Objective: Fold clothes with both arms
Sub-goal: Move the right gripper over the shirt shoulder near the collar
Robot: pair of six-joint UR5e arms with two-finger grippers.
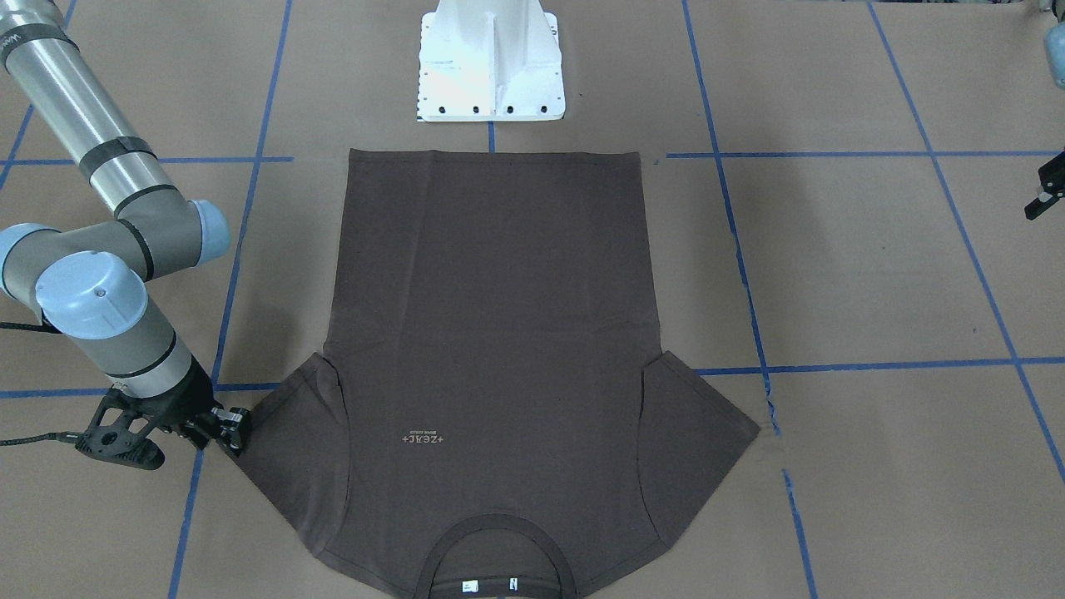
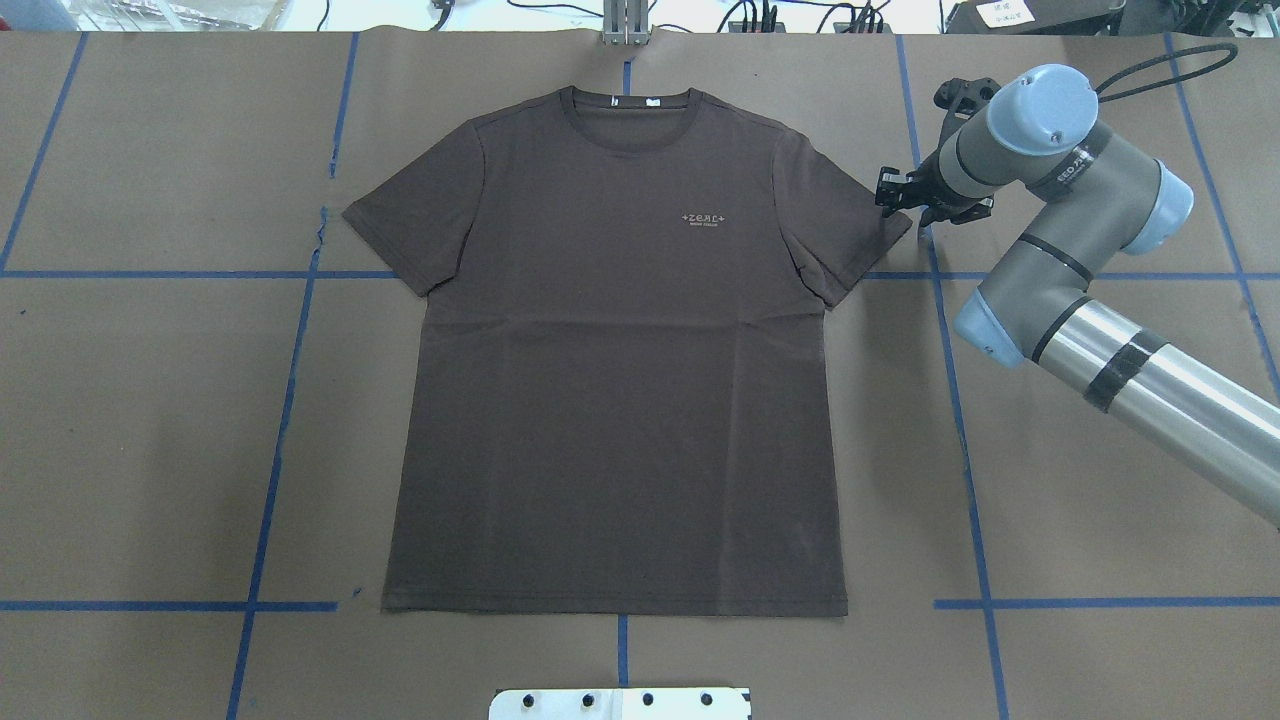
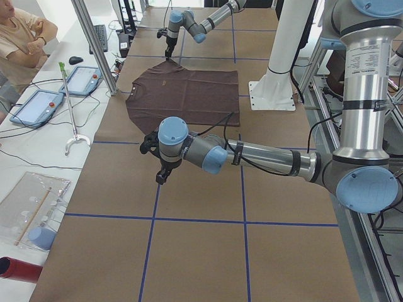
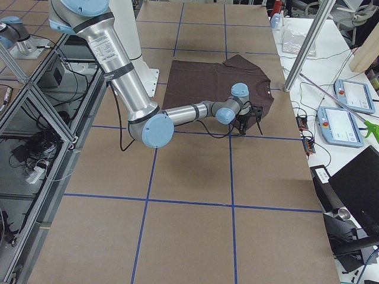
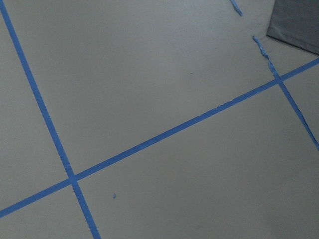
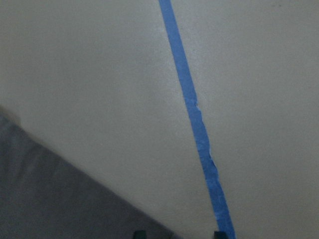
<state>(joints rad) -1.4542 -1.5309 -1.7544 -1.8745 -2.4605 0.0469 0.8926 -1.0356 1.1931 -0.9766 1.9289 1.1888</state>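
Right gripper (image 2: 886, 190) seemingly at T-shirt sleeve (image 2: 845, 215)

a dark grey-brown t-shirt (image 2: 610, 380) is spread flat, front up, collar toward the table's (image 2: 150, 400) far edge, with the right arm (image 2: 1040, 150) beside one sleeve.

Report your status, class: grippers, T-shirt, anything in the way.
Right gripper closing at sleeve tip. Left gripper off the cloth, state unclear. T-shirt flat, face up, unfolded. Nothing lying on it.
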